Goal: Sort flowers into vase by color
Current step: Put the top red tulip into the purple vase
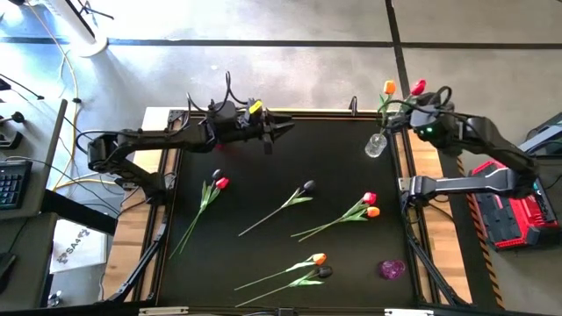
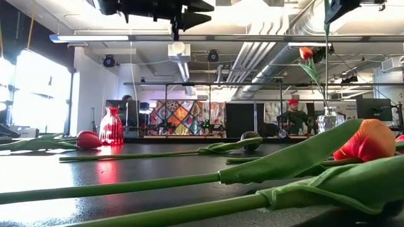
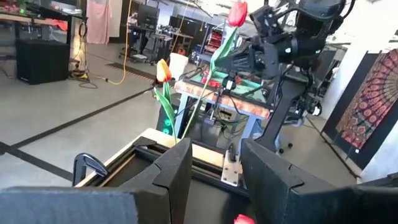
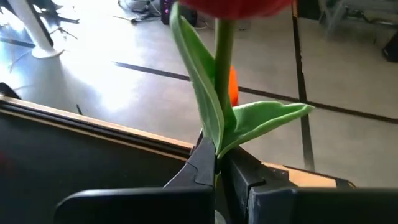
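Observation:
A red tulip (image 1: 418,87) stands upright over the far right corner with my right gripper (image 4: 216,158) shut on its stem. An orange tulip (image 1: 389,88) stands by its stem in the clear vase (image 1: 376,145) just below. In the low view the held stem (image 2: 326,63) runs down to the vase's mouth (image 2: 328,112); whether its end is inside, I cannot tell. Several red, orange and black tulips, such as a black one (image 1: 307,186), lie flat on the black table (image 1: 263,246). My left gripper (image 1: 283,127) hangs open and empty, raised above the far edge. My right gripper pinches the red tulip's stem (image 4: 219,142) between its two fingers, just below the leaves and not far under the head. The fingers come from the table's right, slanting a little down, and lie across the stem. The tulip stays upright, head above the fingers, long stem hanging below.
A purple vase (image 1: 392,269) sits near the front right corner. The low view shows a red vase (image 2: 111,126) at the far left. A red case (image 1: 505,215) lies off the table's right side. A person (image 2: 293,116) sits in the room beyond.

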You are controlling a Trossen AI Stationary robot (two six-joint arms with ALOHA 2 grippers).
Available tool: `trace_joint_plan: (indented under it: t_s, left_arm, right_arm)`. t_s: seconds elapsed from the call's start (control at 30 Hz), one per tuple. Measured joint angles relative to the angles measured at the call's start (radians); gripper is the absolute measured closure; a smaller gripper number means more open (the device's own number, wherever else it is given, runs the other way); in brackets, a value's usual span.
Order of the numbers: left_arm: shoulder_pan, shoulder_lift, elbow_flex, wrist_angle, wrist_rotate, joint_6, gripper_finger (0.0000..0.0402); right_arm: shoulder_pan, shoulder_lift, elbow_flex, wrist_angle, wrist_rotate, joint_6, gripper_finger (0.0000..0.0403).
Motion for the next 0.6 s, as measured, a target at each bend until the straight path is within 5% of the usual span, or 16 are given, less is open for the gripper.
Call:
trace_joint_plan:
  t_s: [0.27, 0.6]
  left_arm:
    - [-0.024, 0.000, 0.000, -0.004, -0.003, -0.016, 0.0275]
    - [-0.050, 0.000, 0.000, -0.026, -0.020, -0.024, 0.0275]
  right_arm:
    - [-0.108, -0.005, -0.116, 0.103, -0.096, -0.077, 0.0403]
    - [-0.138, -0.021, -0.073, 0.132, -0.203, -0.084, 0.0403]
